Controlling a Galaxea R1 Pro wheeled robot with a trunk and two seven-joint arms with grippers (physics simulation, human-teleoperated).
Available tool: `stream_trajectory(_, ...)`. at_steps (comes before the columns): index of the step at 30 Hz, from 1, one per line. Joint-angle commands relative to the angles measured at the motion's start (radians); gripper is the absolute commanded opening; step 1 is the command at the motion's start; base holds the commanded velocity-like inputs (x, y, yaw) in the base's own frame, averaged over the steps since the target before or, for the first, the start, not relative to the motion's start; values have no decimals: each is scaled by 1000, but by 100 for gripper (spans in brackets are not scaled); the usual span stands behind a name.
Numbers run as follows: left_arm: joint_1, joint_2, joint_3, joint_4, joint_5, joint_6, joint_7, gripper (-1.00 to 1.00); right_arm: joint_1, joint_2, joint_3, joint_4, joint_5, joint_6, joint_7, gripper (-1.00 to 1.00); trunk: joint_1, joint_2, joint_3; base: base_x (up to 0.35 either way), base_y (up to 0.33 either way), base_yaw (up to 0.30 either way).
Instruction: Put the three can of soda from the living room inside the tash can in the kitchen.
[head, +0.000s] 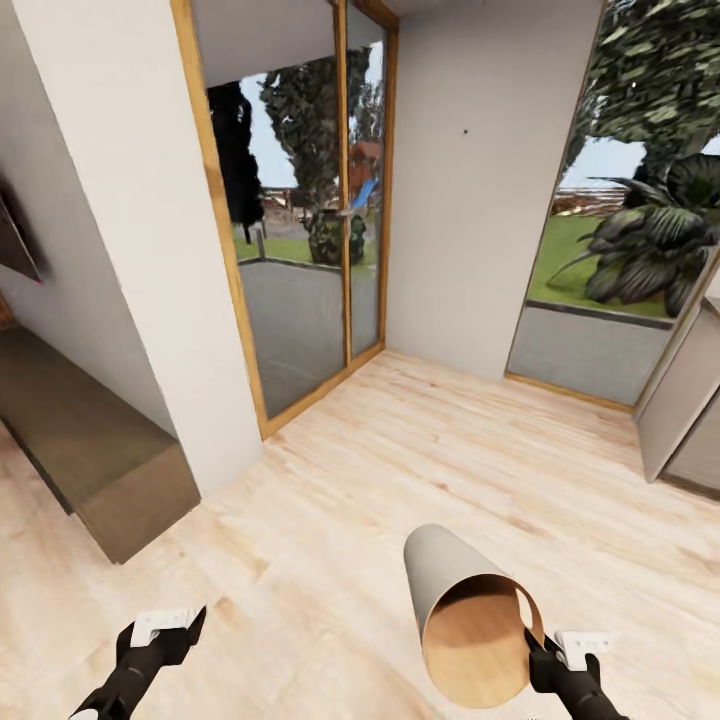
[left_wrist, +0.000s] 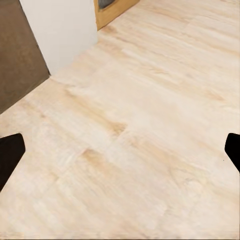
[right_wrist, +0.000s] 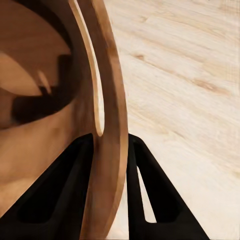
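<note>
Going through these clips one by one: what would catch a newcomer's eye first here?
The trash can stands out: tipped so its coppery inside faces the head camera, lifted over the wood floor, with the right gripper clamped on its rim. The left gripper hangs open and empty, low at the left. Ahead stand tall wood-framed glass doors.

No readable text, label, brand, number or sign appears on anything here.

Bright even daylight, soft shadows, sharp render, wide-angle bending
</note>
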Motion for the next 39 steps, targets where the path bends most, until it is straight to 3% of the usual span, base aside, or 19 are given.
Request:
stream_trajectory(1, 0, 0, 0, 0, 0, 0, 0, 100, 0, 0, 0, -2, -6, 0, 7, -100, 0, 0, 1, -274, 188, 258)
stream_trajectory(11, 0, 0, 0, 0, 0, 0, 1, 100, 0, 0, 22, 23, -6, 0, -8, -100, 0, 0, 5, -270, 186, 253)
stream_trajectory(18, 0, 0, 0, 0, 0, 0, 1, 100, 0, 0, 25, 24, -6, 0, -17, -100, 0, 0, 5, -88, 61, 75)
stream_trajectory(31, 1, 0, 0, -2, 1, 1, -1, 100, -1, 0, 27, 26, -5, 0, -19, -100, 0, 0, 5, 2, -3, 252)
stream_trajectory(39, 1, 0, 0, -3, 1, 3, -1, 100, -1, 0, 28, 26, -5, 0, -19, -100, 0, 0, 5, 1, -215, 258)
